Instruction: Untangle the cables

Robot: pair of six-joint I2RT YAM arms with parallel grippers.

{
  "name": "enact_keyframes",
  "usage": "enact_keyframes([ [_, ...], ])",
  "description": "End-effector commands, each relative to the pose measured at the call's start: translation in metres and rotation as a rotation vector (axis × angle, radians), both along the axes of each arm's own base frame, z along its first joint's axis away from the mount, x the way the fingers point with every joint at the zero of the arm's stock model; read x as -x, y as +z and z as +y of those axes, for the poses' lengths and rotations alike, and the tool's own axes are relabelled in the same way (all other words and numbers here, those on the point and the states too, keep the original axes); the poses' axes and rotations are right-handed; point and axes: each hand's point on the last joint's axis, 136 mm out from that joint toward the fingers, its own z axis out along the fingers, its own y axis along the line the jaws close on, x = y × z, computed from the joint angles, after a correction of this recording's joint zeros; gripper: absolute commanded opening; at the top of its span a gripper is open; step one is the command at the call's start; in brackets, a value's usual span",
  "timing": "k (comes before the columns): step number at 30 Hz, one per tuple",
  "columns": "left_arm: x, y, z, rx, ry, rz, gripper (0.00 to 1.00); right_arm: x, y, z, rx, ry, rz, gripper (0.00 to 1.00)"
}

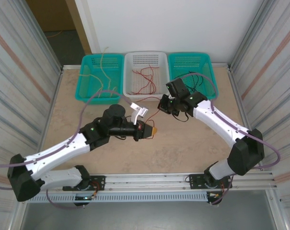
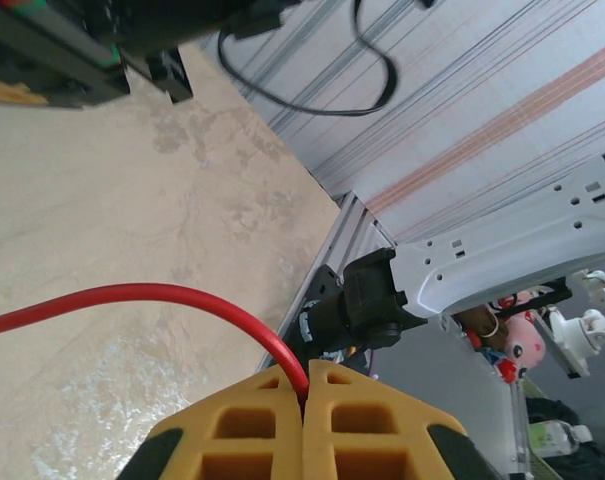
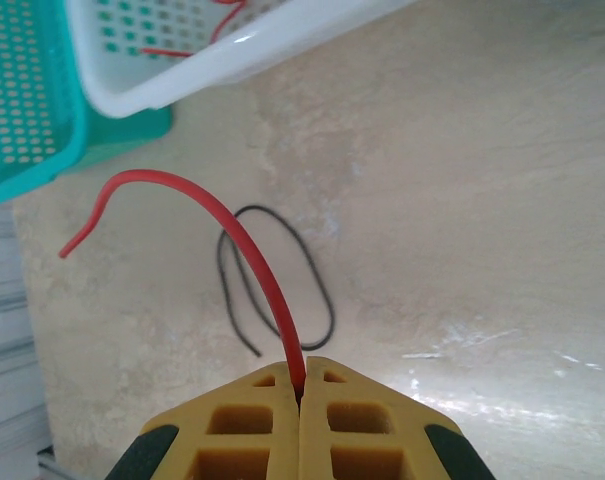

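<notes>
I count three perforated plastic baskets: one white basket [image 1: 127, 76] and two in teal, the left teal basket [image 1: 86, 76] and the right teal basket [image 1: 190, 55], on either side of it. Two white-and-black robot arms stand on the near side of the white basket, the left arm [image 1: 63, 153] and the right arm [image 1: 221, 122]. There are two grippers, the left gripper [image 2: 304, 380] and the right gripper [image 3: 302, 375], each with two yellow-orange fingers [image 2: 382, 420], four in all. On the tan table [image 1: 183, 148] in front of the white basket I make out one thin black cable, and held above the table by both grippers one thin red cable [image 2: 152, 289]. The red wires [image 1: 145, 79] inside the white basket, the pale tan wires [image 1: 104, 67] left of it and the black wires [image 1: 195, 84] right of it are too tangled to count.
</notes>
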Motion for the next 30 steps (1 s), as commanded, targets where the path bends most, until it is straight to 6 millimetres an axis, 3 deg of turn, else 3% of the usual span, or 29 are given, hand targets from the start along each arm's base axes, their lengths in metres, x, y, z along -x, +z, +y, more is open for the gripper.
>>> enact_keyframes([
  [1,-0.01,0.015,0.027,-0.007,0.096,-0.109,0.0,0.005,-0.007,-0.025,-0.008,-0.076,0.053,0.0],
  [6,-0.039,-0.019,0.075,-0.075,0.36,-0.042,0.0,0.005,0.007,-0.053,-0.045,-0.149,0.018,0.0],
  [9,-0.05,-0.04,0.103,-0.151,0.513,-0.033,0.0,0.005,0.027,-0.062,-0.072,-0.176,-0.038,0.0],
  [12,-0.052,-0.047,0.11,-0.157,0.556,-0.031,0.0,0.007,0.051,-0.065,-0.113,-0.193,-0.107,0.0],
  [20,-0.051,-0.057,0.105,-0.147,0.537,0.002,0.0,0.015,0.114,-0.087,-0.144,-0.265,-0.25,0.0],
  [25,-0.056,-0.073,0.124,-0.225,0.637,0.023,0.0,0.02,0.145,-0.097,-0.188,-0.285,-0.321,0.0],
  [30,-0.061,-0.101,0.149,-0.321,0.74,0.105,0.0,0.025,0.167,-0.104,-0.227,-0.295,-0.37,0.0],
])
